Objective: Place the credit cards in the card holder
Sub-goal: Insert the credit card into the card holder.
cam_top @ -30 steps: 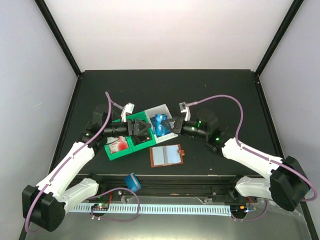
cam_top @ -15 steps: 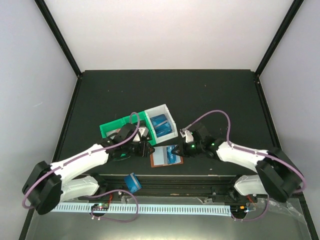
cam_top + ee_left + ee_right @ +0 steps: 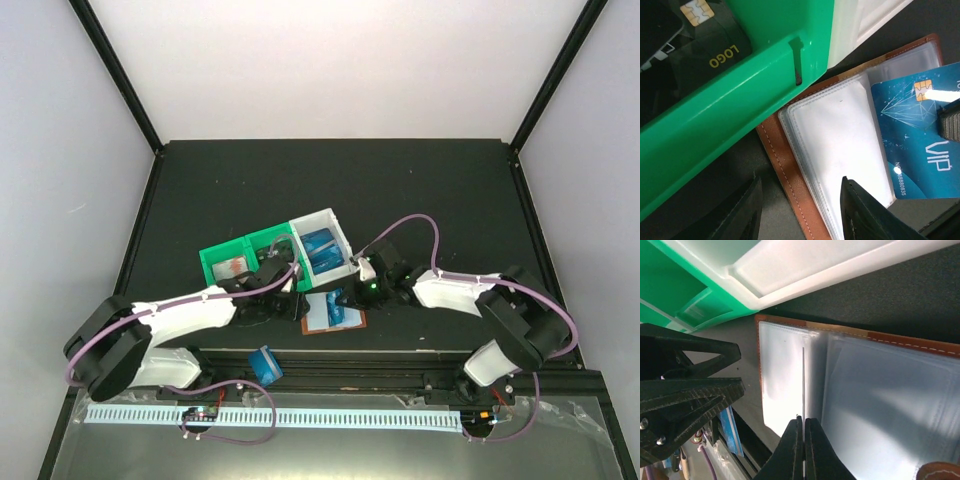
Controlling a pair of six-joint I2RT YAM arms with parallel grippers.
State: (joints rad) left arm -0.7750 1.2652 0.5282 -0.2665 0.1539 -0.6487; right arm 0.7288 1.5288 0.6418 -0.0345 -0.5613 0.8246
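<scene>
Credit cards [image 3: 322, 250] are spread over two bins and one gripper. Farthest left, a red-and-white card [image 3: 232, 266] lies in the left compartment of the green bin [image 3: 207, 262], and a black card [image 3: 715, 45] with a gold chip sits in the same bin. The white bin [image 3: 315, 216] touches the green bin's right side and holds the blue ones. Both bins stand left of centre on the table [image 3: 330, 180].

Just in front of them, near the table's near edge, the card holder [image 3: 318, 318] lies open with its clear pockets up and its far-left corner against the green bin's front wall. The left gripper [image 3: 800, 210] hangs low over the holder's left edge, fingers apart and empty, one tip above the left pocket. From the right, the right gripper [image 3: 803, 440] is pinched tight on a blue VIP card [image 3: 920, 135] over the holder's pockets. Arms and bin walls crowd the holder on three sides.

A small blue object [image 3: 265, 363] rests on the rail below the near edge.
</scene>
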